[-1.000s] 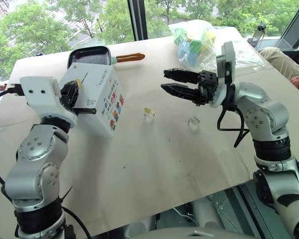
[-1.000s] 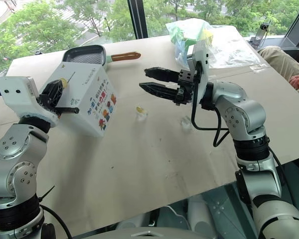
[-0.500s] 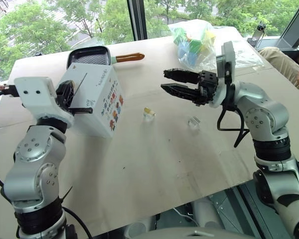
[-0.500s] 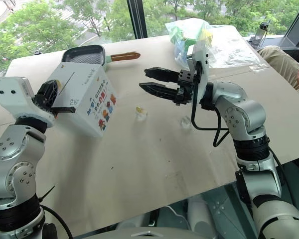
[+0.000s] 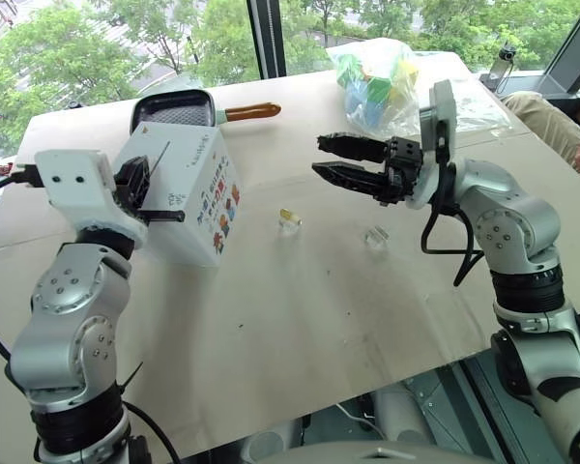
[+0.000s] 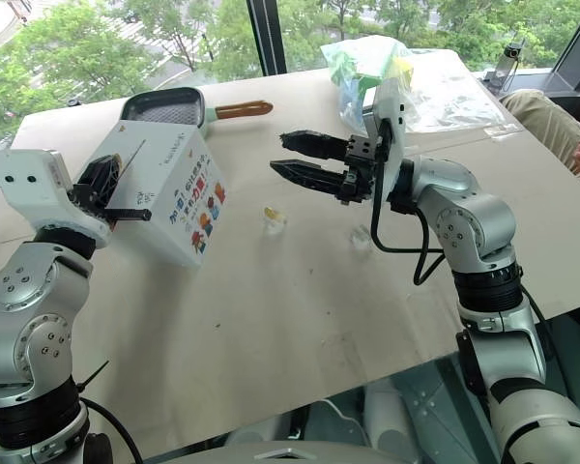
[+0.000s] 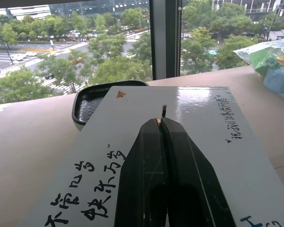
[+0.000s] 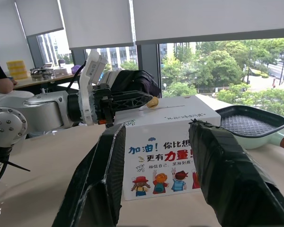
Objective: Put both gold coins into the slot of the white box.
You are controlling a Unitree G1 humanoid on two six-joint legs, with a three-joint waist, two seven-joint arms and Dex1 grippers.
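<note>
The bench [image 5: 300, 319] carries everything, its surface pale and papered. On its left side stands the white box [image 5: 188, 193], tilted a little, its printed side with colourful figures facing the middle of the bench and the slot [image 5: 159, 158] running as a thin dark line across its lettered top. Behind the box lies a dark pan [image 5: 174, 109] with a brown handle; a clear bag of coloured blocks [image 5: 377, 82] sits at the far edge.

The left tool [image 8: 149, 100] hovers over the box top with its fingers pressed together — pinching one gold coin [image 8: 153, 101] at the tips, just short of the slot. The right tool [image 5: 331, 158] hangs above mid-bench, fingers spread and holding nothing. Below it, well apart from the box, the other gold coin [image 5: 288, 216] rests on a small clear piece, with another clear piece [image 5: 375, 235] beside it.
</note>
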